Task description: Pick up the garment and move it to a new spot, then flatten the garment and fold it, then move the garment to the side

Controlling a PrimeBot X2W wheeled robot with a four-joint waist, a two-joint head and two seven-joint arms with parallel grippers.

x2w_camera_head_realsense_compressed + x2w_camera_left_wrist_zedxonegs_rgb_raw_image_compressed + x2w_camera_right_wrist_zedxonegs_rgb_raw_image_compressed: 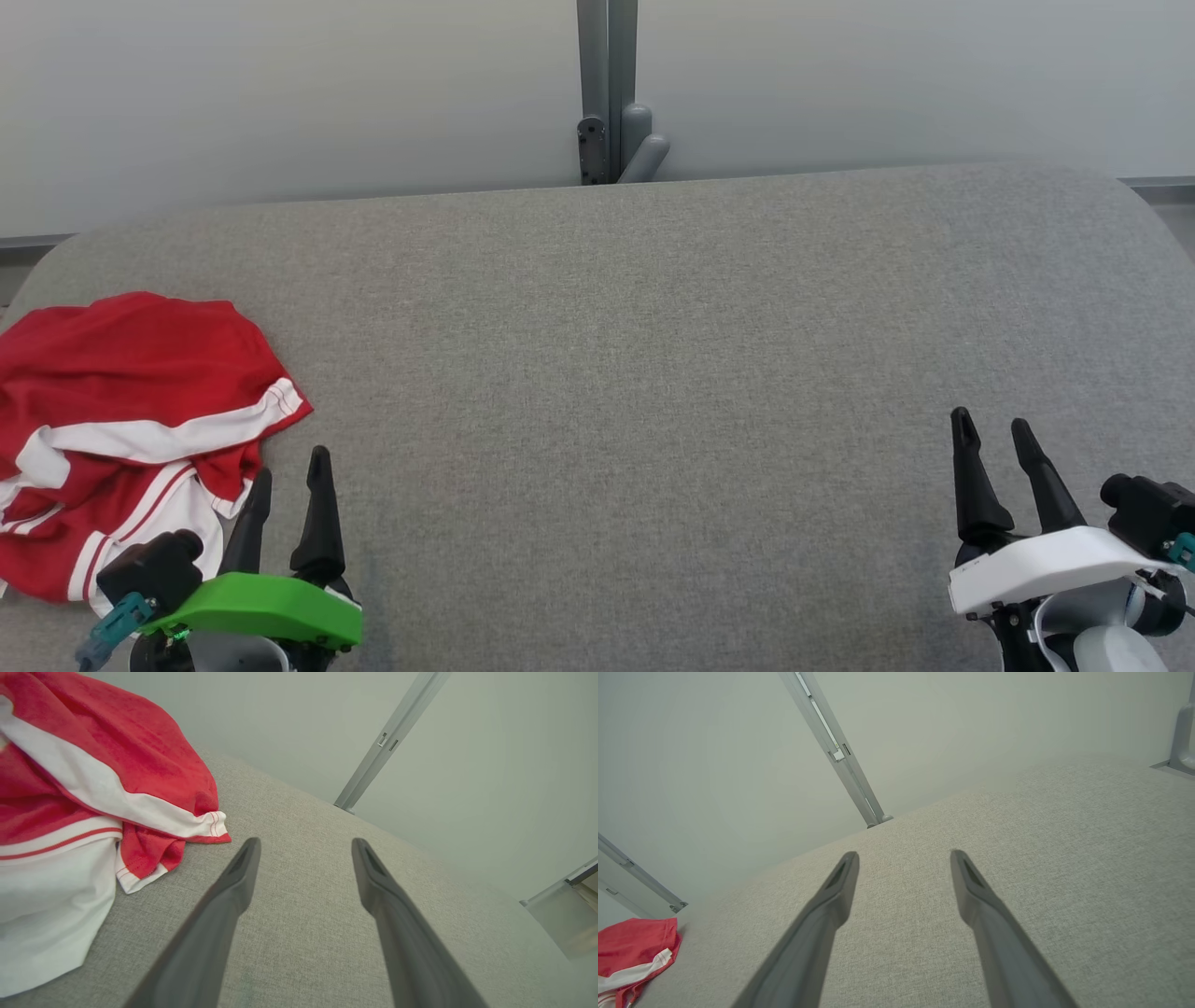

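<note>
The garment point(121, 411) is a red piece with white bands, crumpled in a heap at the left end of the grey padded table point(635, 373). In the left wrist view the garment point(93, 788) lies left of the fingers, apart from them. My left gripper point(289, 467) stands open at the lower left, just right of the heap's near corner, nothing between its fingers. At the lower right my right gripper point(991, 426) is open over bare cloth, far from the garment. The right wrist view catches the garment point(630, 947) at its lower left corner.
A pale wall runs behind the table with a grey metal post point(607, 93) and bracket at its middle. The table's far edge curves down at both ends. Grey fabric stretches between the two grippers.
</note>
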